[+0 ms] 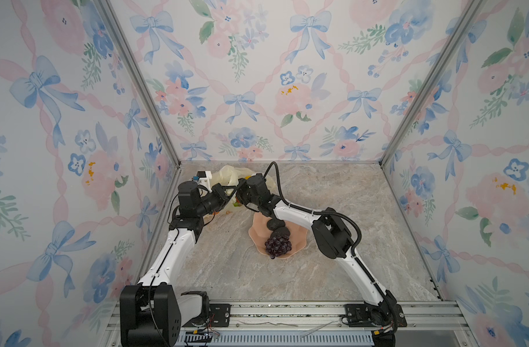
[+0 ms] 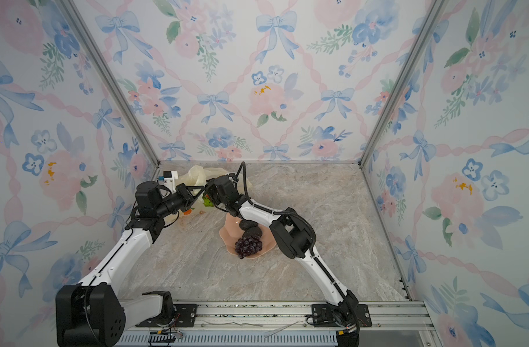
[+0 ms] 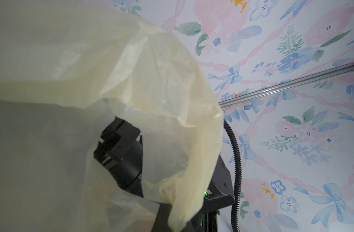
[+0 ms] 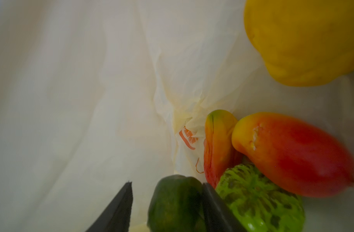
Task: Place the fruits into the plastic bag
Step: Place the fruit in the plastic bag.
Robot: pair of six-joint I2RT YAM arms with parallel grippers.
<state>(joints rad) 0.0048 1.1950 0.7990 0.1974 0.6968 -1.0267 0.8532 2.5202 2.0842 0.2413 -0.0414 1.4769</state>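
The plastic bag (image 1: pixel 227 175) lies at the far left of the table, close to the back wall. Inside it, per right wrist view: lemon (image 4: pixel 304 40), a mango (image 4: pixel 292 154) touching a second mango (image 4: pixel 218 144), a bumpy green ball (image 4: pixel 260 198) against both, and a dark green cucumber (image 4: pixel 176 204) just beside the ball.

R gripper (image 4: pixel 167 183) is inside the bag w/ fingers spread. One finger touches the cucumber and the other stands clear w/ a gap, so released, not pinching.

L gripper (image 1: pixel 233 190) sits at the bag's mouth, clenched. The plastic bag (image 3: pixel 152 70) billows over its camera, so it looks pinched at the rim, tho the fingertips are hidden. R arm's black wrist (image 3: pixel 121 152) shows thru a gap in the film.

Not bagged: grapes (image 1: pixel 277 245) and two avocados, one (image 1: pixel 274 223) far, one (image 1: pixel 282 232) btwn it and the grapes. All sit in a pink bowl (image 1: pixel 255 237) mid-table, near-right of the bag, far edge under the R forearm. Marble-look table (image 1: pixel 317 276), floral walls around.
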